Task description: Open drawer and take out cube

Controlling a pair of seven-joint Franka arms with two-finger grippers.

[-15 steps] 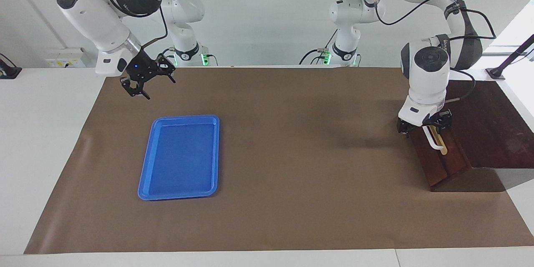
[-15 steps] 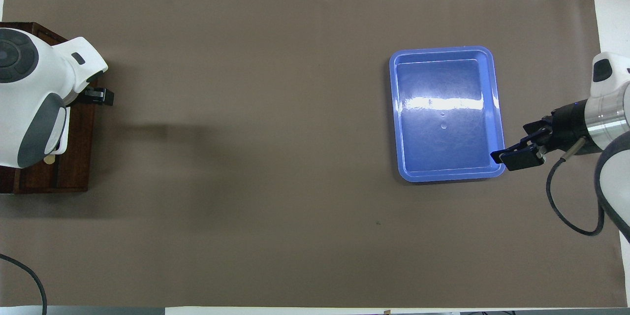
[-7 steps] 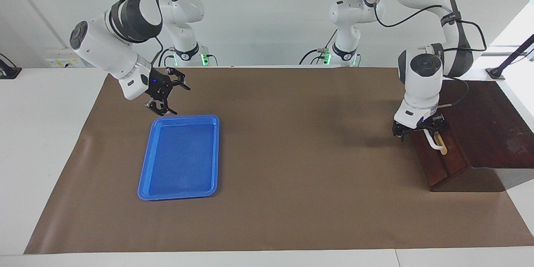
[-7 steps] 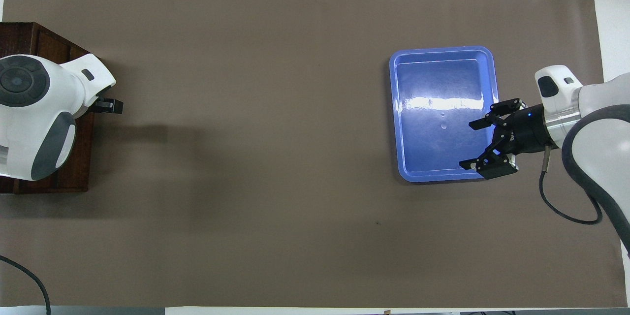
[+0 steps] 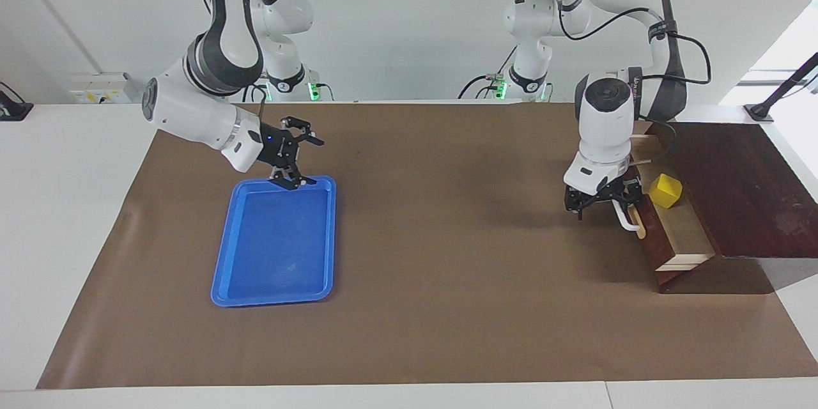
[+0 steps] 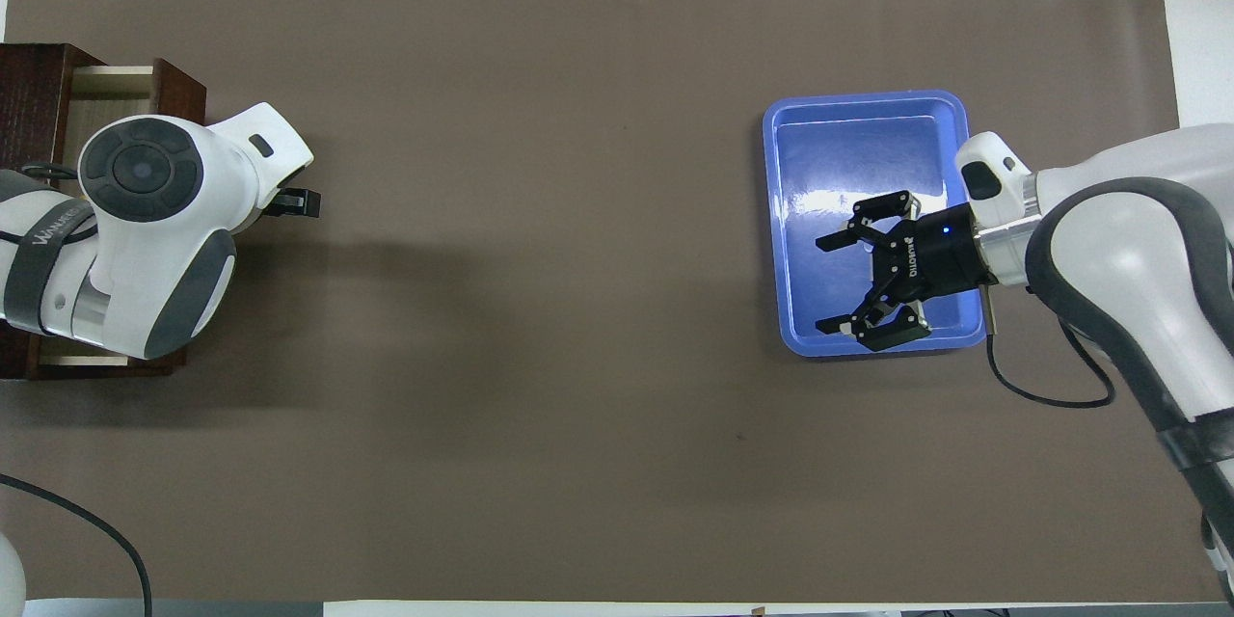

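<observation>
The drawer (image 5: pixel 684 236) of the dark wooden box (image 5: pixel 748 185) stands partly pulled out at the left arm's end of the table, its pale interior showing. The yellow cube (image 5: pixel 665 191) lies in it. My left gripper (image 5: pixel 604 197) is open at the drawer's white bar handle (image 5: pixel 629 221). In the overhead view the left arm covers most of the drawer (image 6: pixel 114 85) and hides the cube; only the left gripper's tip (image 6: pixel 294 203) shows. My right gripper (image 5: pixel 305 163) is open and empty, raised over the blue tray; it also shows in the overhead view (image 6: pixel 824 282).
A flat blue tray (image 5: pixel 275 249) lies toward the right arm's end of the table, with nothing in it; it also shows in the overhead view (image 6: pixel 848 154). A brown mat (image 5: pixel 447 255) covers the table between tray and box.
My left gripper has pulled the drawer out by its handle, and the yellow cube has come into view. My right gripper has come down and moved over the tray's end nearer the robots.
</observation>
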